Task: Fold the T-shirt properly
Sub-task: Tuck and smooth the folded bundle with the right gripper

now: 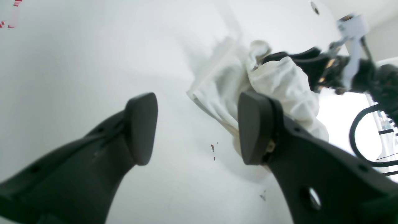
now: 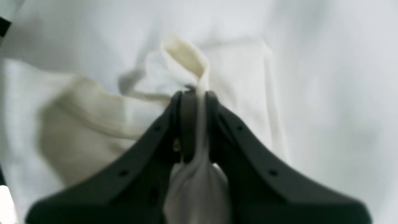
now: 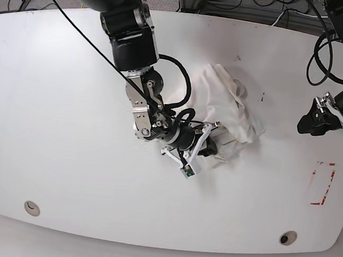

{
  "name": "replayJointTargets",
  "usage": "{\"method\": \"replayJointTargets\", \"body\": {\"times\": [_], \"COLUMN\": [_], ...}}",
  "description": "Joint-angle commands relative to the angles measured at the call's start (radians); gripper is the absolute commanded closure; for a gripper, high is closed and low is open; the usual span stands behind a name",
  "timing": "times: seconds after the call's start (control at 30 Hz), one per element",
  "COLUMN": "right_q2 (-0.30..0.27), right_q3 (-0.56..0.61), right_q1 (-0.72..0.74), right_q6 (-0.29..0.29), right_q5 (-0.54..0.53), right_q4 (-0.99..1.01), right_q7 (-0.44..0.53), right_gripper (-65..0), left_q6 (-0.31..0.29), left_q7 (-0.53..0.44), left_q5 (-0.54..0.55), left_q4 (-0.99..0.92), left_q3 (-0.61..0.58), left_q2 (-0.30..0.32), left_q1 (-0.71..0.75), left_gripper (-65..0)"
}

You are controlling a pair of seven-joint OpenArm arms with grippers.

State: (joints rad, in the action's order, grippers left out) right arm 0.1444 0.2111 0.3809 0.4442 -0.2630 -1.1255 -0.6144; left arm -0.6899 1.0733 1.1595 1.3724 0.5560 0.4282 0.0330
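Right end effector [image 2: 194,124] clamped on a thin fold of shirt [image 3: 229,106], probably to drag the crumpled heap open before any folding. Shirt bunched near middle of desk [image 3: 69,156]. Farther off, left end effector [image 1: 196,127] partly open, holding nothing, perhaps waiting for a second corner.

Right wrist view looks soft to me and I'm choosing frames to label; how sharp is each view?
Right wrist: T-shirt and right gripper blurred. Left wrist: left gripper fairly sharp, right edge overexposed. Base: sharp, evenly lit.
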Motion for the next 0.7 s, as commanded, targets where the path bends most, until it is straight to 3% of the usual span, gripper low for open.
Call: {"method": "replayJointTargets", "body": {"times": [0.0,0.17,0.43,0.5,0.67], "right_q2": [0.013,0.013,0.013,0.013,0.013], "right_q3": [0.004,0.004,0.003,0.003,0.003], "right_q1": [0.013,0.016,0.049,0.063,0.074], "right_q6": [0.003,0.003,0.003,0.003,0.003], "right_q5": [-0.019,-0.017,-0.011,-0.011,-0.011], "right_q4": [-0.113,-0.169,-0.13,-0.118,-0.109], "right_q7": [-0.002,-0.034,0.011,0.011,0.011], "right_gripper": [-0.6,-1.0,-3.8,-9.8,-36.3], "left_q6": [-0.008,-0.008,-0.008,-0.008,-0.008], "left_q7": [-0.02,-0.02,-0.02,-0.02,-0.02], "left_q5": [0.004,-0.033,-0.04,-0.04,-0.04], "left_q4": [0.015,0.015,0.023,0.023,0.025], "left_q3": [-0.014,-0.023,-0.023,-0.03,-0.087], "left_q2": [0.022,0.019,-0.013,-0.015,-0.015], "left_q1": [-0.012,-0.012,-0.011,-0.011,-0.011], "left_gripper": [-38.5,-38.5,-38.5,-38.5,-38.5]}}
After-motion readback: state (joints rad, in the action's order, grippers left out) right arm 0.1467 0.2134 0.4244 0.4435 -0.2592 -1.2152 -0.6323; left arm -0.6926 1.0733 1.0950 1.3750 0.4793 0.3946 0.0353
